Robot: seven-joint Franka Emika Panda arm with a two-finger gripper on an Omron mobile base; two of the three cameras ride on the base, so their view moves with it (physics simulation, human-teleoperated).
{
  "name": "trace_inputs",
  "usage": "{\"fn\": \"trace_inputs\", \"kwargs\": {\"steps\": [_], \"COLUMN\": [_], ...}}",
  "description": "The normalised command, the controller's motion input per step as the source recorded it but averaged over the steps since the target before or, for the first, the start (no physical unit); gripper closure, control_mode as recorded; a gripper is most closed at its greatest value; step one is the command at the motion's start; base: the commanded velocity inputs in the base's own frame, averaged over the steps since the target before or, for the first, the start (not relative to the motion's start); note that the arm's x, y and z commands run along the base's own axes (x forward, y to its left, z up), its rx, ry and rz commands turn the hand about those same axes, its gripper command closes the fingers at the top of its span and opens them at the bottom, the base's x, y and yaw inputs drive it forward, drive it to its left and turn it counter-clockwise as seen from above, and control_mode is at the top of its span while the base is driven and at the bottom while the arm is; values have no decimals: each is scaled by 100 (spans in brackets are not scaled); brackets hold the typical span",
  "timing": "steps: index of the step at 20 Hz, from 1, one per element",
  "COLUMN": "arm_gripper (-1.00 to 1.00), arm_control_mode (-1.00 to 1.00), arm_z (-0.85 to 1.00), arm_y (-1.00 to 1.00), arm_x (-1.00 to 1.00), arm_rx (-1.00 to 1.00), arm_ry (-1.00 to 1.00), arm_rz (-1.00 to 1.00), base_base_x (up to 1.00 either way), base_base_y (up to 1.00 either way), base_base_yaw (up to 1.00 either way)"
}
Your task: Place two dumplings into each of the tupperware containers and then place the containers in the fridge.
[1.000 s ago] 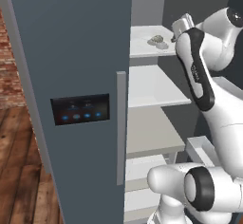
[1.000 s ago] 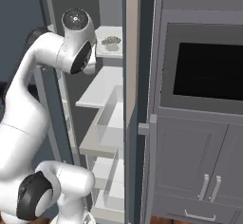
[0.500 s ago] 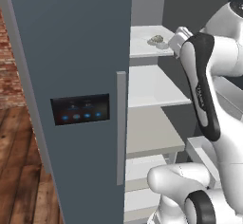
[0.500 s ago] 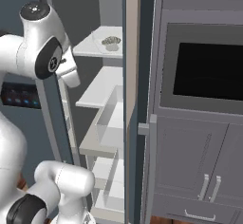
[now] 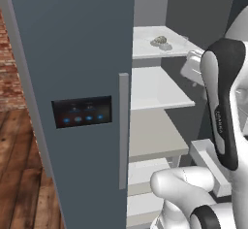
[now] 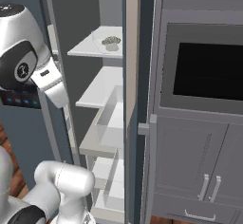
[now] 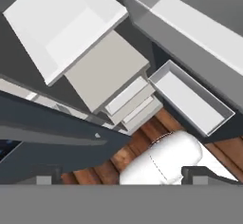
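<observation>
two lumpy beige dumplings (image 5: 160,41) on smooth white fridge shelf (image 5: 145,48); end effector (image 7: 118,173) open.

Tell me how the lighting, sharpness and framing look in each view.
Left base view: flat, even rendered light; the fridge door is sharp, its blue panel lights glow, and the dumplings are small but legible. Right base view: the fridge interior is shaded grey; the oven window is plain black with no glare. Hand view: rolled, so the shelves run diagonally, soft but unblurred.
</observation>
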Motion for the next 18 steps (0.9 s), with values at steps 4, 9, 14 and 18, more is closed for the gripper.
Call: {"fn": "trace_inputs", "kwargs": {"steps": [4, 9, 14, 18], "arm_gripper": [-100, -100, -100, -100], "arm_control_mode": [-100, -100, -100, -100], "arm_z": [-44, -1, 0, -6], "arm_y": [8, 25, 1, -14], "arm_x": [-65, -23, -59, -52], "arm_rx": [-2, -7, -19, -1], "arm_ry": [5, 9, 27, 21], "arm_rz": [21, 2, 5, 16], "base_base_x": [0, 0, 0, 0], "base_base_y": [0, 0, 0, 0], "base_base_yaw": [0, 0, 0, 0]}}
